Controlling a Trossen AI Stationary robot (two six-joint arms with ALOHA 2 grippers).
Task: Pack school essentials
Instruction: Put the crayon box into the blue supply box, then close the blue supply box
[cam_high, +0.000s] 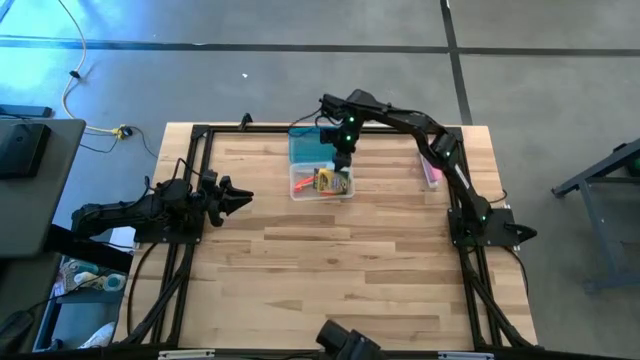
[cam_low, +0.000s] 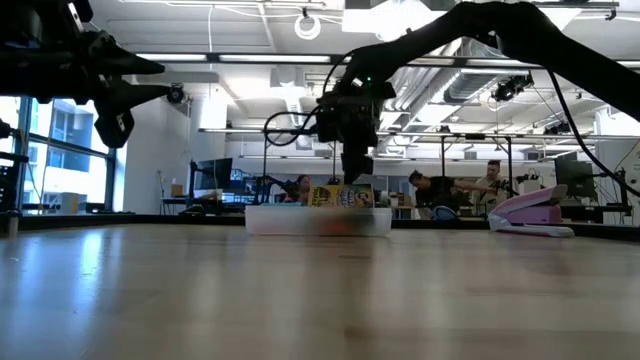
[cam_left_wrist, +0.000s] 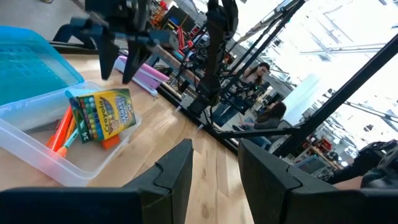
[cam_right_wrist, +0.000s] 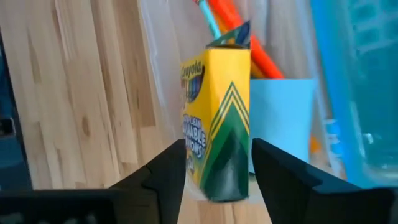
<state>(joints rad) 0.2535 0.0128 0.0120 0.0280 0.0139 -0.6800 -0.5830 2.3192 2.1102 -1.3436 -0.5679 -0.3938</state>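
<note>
- Your worktop (cam_high: 340, 260): light wood planks, dark frame round the edges.
- Tray (cam_high: 300, 192): clear plastic, at the far-middle of the worktop; blue lid (cam_high: 305, 146) lies touching its far side.
- Crayon box (cam_right_wrist: 217, 118): yellow-green, standing on edge inside the tray, tilted; printed face shows to your left wrist cam.
- Orange pen (cam_left_wrist: 60, 132): in the tray, slanted, partly under the crayon box.
- Blue notepad (cam_right_wrist: 283, 115): in the tray, just behind the crayon box.
- Pink bar item (cam_high: 430, 170): on the worktop near the right edge, well apart from the tray.
- Right end effector (cam_right_wrist: 217, 177): right above the tray, fingers (cam_right_wrist: 171, 171) either side of the crayon box w/ gaps showing; released, not clamping it.
- Left end effector (cam_high: 238, 198): over the left side of the worktop, pointing toward the tray, well apart from it; fingers (cam_left_wrist: 177, 171) parted, nothing between them.
- Bkgd: persons seated beyond the worktop, in low view.
</note>
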